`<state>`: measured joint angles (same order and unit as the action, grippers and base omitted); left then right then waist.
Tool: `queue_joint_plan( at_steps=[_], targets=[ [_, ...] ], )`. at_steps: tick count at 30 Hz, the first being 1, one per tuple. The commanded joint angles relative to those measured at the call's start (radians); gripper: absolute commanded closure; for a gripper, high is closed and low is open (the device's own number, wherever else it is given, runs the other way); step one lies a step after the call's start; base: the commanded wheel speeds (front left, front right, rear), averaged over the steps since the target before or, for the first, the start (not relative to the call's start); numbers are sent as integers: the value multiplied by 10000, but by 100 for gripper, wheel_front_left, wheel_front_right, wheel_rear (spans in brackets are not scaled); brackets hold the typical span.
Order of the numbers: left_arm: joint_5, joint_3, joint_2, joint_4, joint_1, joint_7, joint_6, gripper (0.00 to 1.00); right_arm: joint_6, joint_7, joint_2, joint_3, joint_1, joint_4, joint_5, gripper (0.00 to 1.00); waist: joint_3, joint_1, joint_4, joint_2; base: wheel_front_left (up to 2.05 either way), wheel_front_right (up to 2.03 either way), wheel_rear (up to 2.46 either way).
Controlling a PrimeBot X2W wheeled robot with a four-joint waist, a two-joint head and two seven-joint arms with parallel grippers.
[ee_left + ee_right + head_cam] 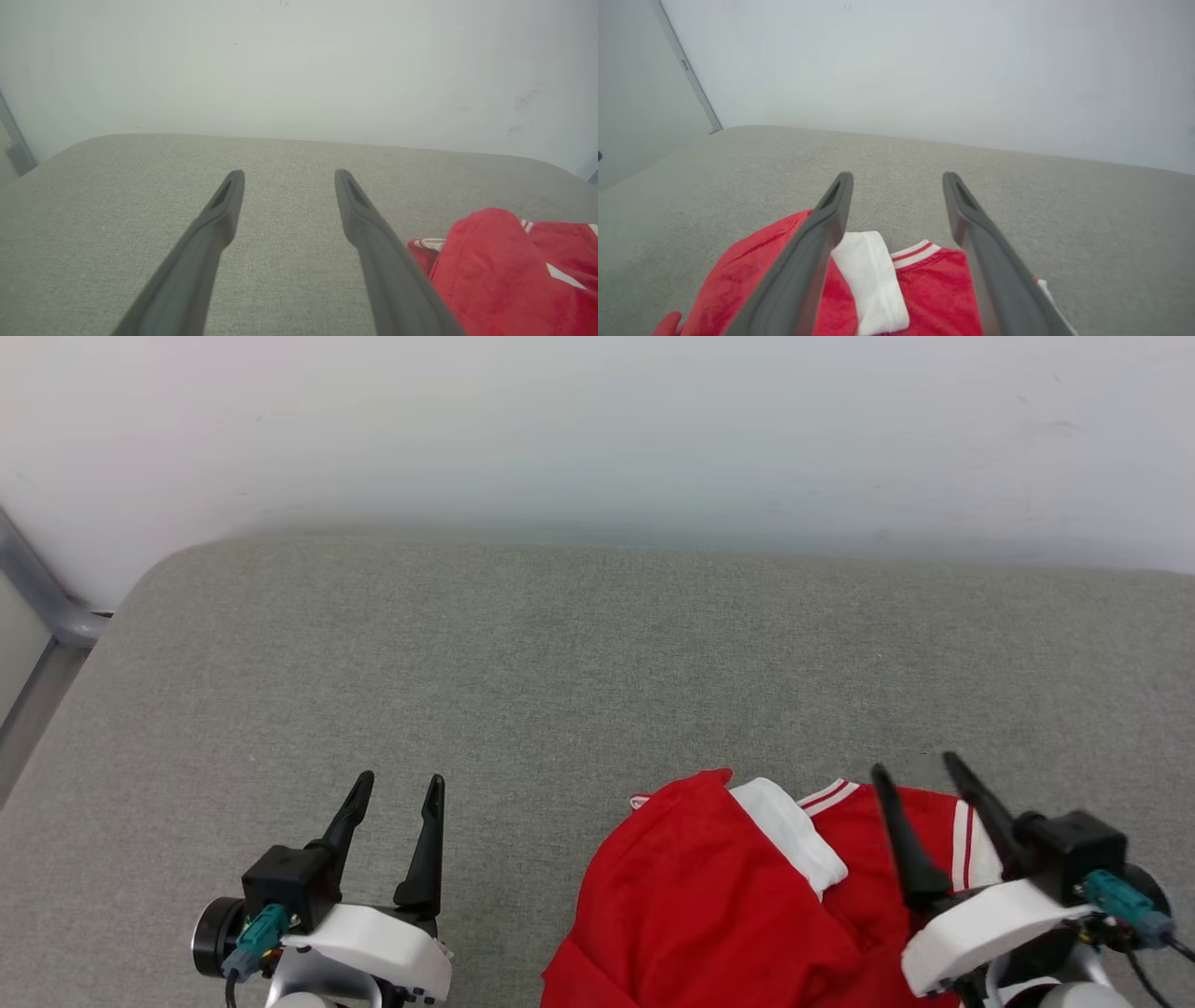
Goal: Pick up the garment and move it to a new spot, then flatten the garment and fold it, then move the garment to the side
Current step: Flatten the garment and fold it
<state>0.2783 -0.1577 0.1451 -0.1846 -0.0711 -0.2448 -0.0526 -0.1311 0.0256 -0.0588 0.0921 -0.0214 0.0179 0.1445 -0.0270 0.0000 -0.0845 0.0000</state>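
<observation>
The garment (709, 905) lies crumpled at the near edge of the grey cushion, right of centre: red cloth with a white sleeve and red-and-white striped trim showing; its print is hidden. It appears as a red mound (504, 275) at the lower right of the left wrist view. My right gripper (913, 771) hovers open over the garment's right part, and the right wrist view has the white sleeve (873, 280) between its fingers (817, 247). My left gripper (401, 784) stands open and empty over bare cushion, well left of the garment.
The grey fabric cushion (523, 672) stretches wide to the far side and left, ending at a pale wall (597, 420). A grey metal frame (42, 597) runs past the cushion's far left corner.
</observation>
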Motion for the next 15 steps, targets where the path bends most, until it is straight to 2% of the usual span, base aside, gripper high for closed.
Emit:
queue_joint_plan(
  at_steps=[1,9,15],
  targets=[
    [47,-26,50,49,52,28,38,0,7,-67,55,-651,169,-158,-206,0,-35,0,35,0,0,0,0],
    [138,-407,190,132,-341,479,-279,0,7,-451,83,-2253,425,-855,-719,0,-236,0,156,0,0,0,0],
    [744,-1470,281,60,-1168,2184,-696,0,7,-756,93,-2518,454,-1186,-659,0,-525,0,283,0,0,0,0]
  ],
)
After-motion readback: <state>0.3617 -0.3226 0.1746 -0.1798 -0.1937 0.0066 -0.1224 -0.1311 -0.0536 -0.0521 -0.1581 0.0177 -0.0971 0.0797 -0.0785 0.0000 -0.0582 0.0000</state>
